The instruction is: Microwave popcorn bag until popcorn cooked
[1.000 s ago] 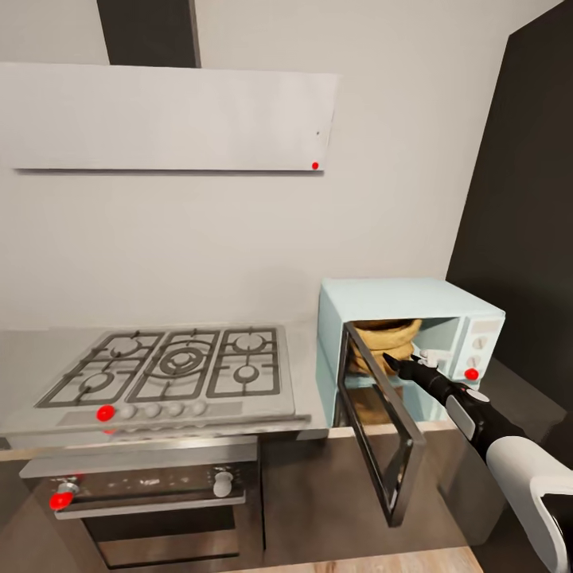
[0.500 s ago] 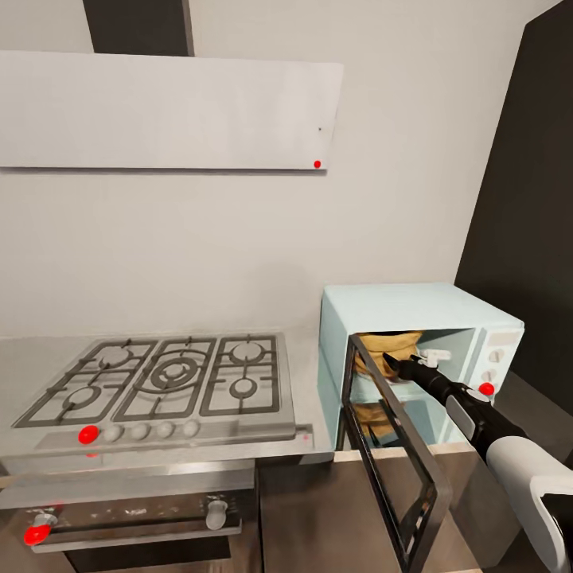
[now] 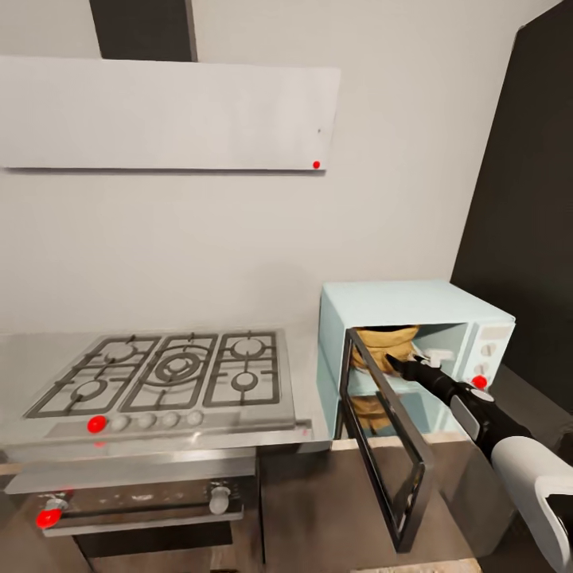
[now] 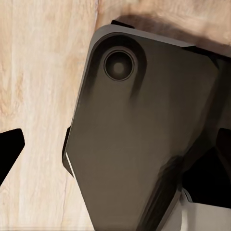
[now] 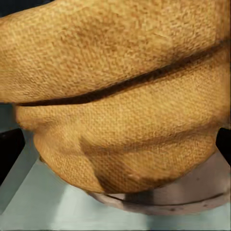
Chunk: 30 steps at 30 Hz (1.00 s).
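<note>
Since half a second earlier, the view was shifted by the camera; no movement of objects was discerned. Popcorn bag (image 3: 383,344): lodged inside the microwave (image 3: 406,350), door open. Right gripper (image 3: 395,364): extended to the bag, presumably for seating; jaw state undeterminable. Left gripper: jaw state undeterminable.

The white-and-black right arm (image 3: 509,446) reaches forward and up, its slim black gripper (image 3: 395,364) extended; the jaws' spacing is unclear.
</note>
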Available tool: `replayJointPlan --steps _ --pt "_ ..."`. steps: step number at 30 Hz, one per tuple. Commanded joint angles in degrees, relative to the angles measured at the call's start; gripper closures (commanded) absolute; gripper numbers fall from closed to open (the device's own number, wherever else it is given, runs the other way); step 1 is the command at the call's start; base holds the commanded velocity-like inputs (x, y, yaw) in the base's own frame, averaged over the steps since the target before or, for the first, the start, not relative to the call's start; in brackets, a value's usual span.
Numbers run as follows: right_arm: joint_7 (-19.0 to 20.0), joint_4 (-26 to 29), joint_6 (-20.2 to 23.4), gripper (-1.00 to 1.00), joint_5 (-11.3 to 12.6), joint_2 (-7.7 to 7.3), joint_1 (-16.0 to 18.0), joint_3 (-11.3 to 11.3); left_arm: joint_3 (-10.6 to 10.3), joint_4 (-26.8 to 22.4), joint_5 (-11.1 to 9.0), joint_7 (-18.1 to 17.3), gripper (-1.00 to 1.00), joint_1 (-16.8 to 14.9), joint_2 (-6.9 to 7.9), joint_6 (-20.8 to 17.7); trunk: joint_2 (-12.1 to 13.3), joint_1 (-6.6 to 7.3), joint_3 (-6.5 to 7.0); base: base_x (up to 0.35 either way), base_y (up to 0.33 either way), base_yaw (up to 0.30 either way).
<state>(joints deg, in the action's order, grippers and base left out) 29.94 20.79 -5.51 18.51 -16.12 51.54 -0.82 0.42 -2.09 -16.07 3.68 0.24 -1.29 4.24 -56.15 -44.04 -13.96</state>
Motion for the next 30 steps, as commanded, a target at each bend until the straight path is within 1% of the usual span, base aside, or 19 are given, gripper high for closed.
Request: replayJointPlan --steps 1,18,21,25,26,27,28,30 --pt "0.2 0.0 0.0 -1.00 0.3 -0.08 0.0 -0.2 0.0 -0.1 -0.2 0.2 -1.00 0.0 -0.02 0.1 0.0 0.03 -0.06 -0.335 0.000 0.000" --pt "0.2 0.2 0.4 -1.00 0.3 -0.31 0.0 -0.3 0.0 -0.1 -0.2 0.2 -1.00 0.0 -0.03 0.1 0.0 0.03 -0.06 -0.344 0.000 0.000" --pt "0.2 0.5 1.5 -1.00 0.3 -0.32 0.0 -0.3 0.0 -0.1 -0.2 0.2 -1.00 0.0 -0.01 0.1 0.0 0.03 -0.06 -0.345 0.000 0.000" --pt "0.3 0.8 1.8 -1.00 0.1 -0.39 0.0 -0.3 0.0 -0.1 -0.2 0.2 -1.00 0.0 -0.02 0.1 0.0 0.03 -0.06 -0.345 0.000 0.000" --pt "0.3 0.9 2.9 -1.00 0.1 -0.53 0.0 -0.2 0.0 -0.1 -0.2 0.2 -1.00 0.0 -0.03 0.1 0.0 0.03 -0.06 -0.345 0.000 0.000" --pt "0.5 2.4 5.7 -1.00 0.3 -2.34 0.0 -0.1 0.0 -0.1 -0.2 0.2 -1.00 0.0 -0.03 0.1 0.0 0.03 -0.06 -0.345 0.000 0.000" --pt "0.5 5.3 9.6 -1.00 0.6 -4.11 0.0 -0.1 0.0 -0.1 -0.2 0.2 -1.00 0.0 -0.03 0.1 0.0 0.03 -0.06 -0.344 0.000 0.000" --pt "0.5 12.7 20.1 -1.00 0.7 -7.02 0.0 -0.1 0.0 -0.1 -0.2 0.2 -1.00 0.0 -0.03 0.1 0.0 0.03 -0.06 -0.345 0.000 0.000"
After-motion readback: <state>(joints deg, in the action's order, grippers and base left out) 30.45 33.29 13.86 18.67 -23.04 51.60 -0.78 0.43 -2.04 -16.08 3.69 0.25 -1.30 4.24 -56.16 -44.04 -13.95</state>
